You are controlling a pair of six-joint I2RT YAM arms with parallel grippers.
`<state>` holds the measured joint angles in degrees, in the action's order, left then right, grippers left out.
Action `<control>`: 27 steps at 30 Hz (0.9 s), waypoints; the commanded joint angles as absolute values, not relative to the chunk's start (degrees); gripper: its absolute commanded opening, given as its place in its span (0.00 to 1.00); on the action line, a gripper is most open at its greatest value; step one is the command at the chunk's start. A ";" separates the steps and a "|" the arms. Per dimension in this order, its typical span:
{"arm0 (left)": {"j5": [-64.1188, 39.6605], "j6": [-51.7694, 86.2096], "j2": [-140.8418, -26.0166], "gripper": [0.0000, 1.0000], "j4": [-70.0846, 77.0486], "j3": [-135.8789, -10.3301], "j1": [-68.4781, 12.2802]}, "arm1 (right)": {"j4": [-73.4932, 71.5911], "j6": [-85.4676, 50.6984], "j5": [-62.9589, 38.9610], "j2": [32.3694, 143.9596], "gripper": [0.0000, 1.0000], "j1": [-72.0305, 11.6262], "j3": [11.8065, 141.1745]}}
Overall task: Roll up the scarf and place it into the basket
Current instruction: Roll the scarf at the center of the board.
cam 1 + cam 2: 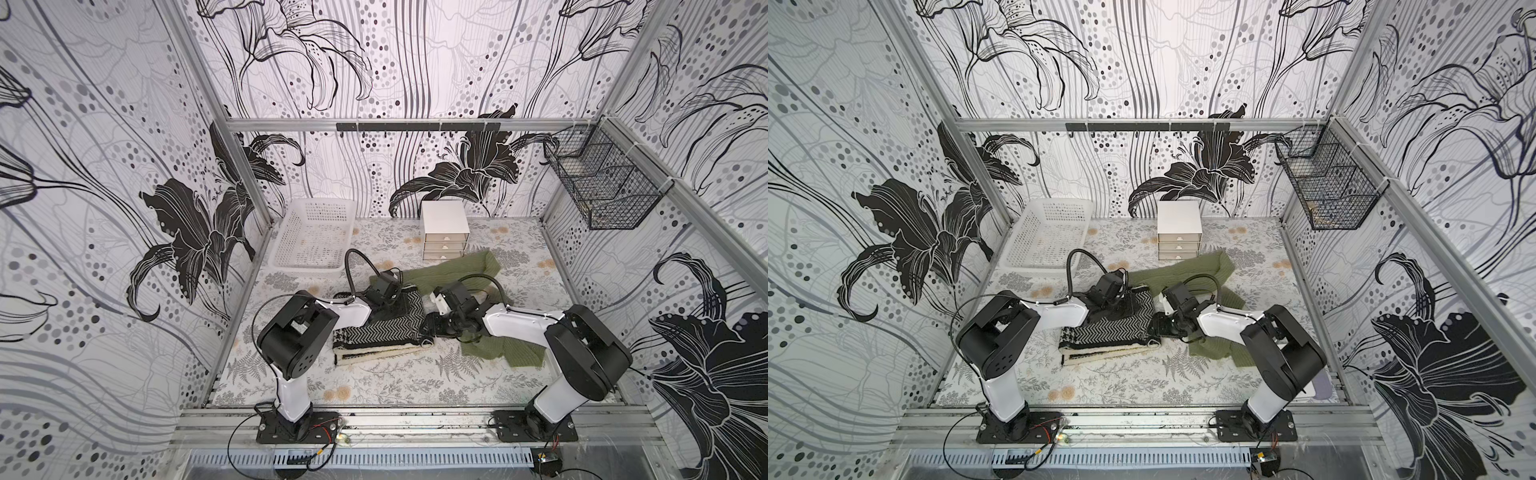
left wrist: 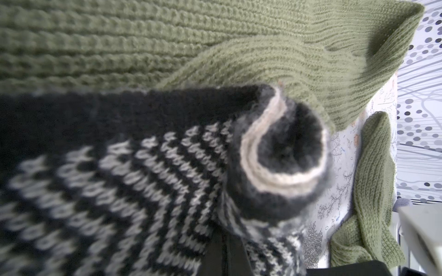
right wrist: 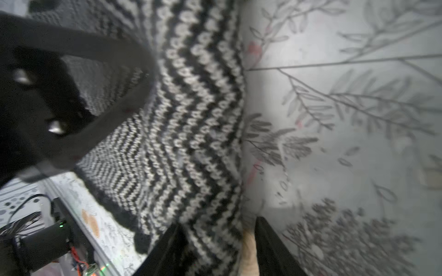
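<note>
The scarf (image 1: 374, 336), a black-and-white herringbone knit with a cream edge, lies folded mid-table in both top views (image 1: 1104, 332). Its far end is curled into a small roll (image 2: 282, 162). My left gripper (image 1: 388, 307) sits on that far end, shut on the scarf (image 2: 119, 179), with its dark fingers (image 2: 235, 255) pressed together in the fabric. My right gripper (image 1: 430, 326) is at the scarf's right edge. Its jaws stand apart around the thick fold, and the fabric (image 3: 191, 119) fills the gap. The white perforated basket (image 1: 286, 245) stands at the back left, empty.
A green knit scarf (image 1: 449, 270) lies crumpled behind and to the right of the herringbone one, partly under my right arm. A small white drawer unit (image 1: 444, 228) stands at the back centre. A black wire basket (image 1: 602, 187) hangs on the right wall.
</note>
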<state>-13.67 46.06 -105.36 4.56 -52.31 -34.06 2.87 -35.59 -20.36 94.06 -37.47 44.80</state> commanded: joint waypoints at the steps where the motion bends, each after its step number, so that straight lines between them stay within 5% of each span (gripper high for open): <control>1: -13.93 46.69 -108.18 0.00 3.59 -50.63 -33.75 | -1.49 -37.59 -22.89 97.90 0.51 -37.85 44.83; 2: -14.16 46.93 -108.26 0.00 3.79 -50.50 -33.77 | -2.57 -38.16 -23.30 98.37 0.48 -37.87 44.54; 5: -14.67 47.03 -107.57 0.00 3.97 -50.36 -33.75 | -2.92 -38.94 -22.68 97.66 0.01 -37.88 43.57; 9: -13.22 45.28 -103.60 0.01 0.30 -51.17 -33.69 | 3.18 -37.69 -19.86 91.83 0.00 -37.86 42.19; 12: -12.58 43.49 -101.29 0.41 -3.36 -52.28 -33.67 | 10.84 -36.01 -17.33 88.00 0.00 -37.81 42.45; 15: -13.60 43.38 -98.75 0.56 -3.81 -51.69 -33.67 | 19.44 -34.51 -13.56 85.02 0.00 -37.84 43.73; 27: -20.10 45.27 -98.39 0.52 -1.46 -55.73 -41.46 | 34.52 -34.33 -0.62 78.35 0.00 -40.63 47.72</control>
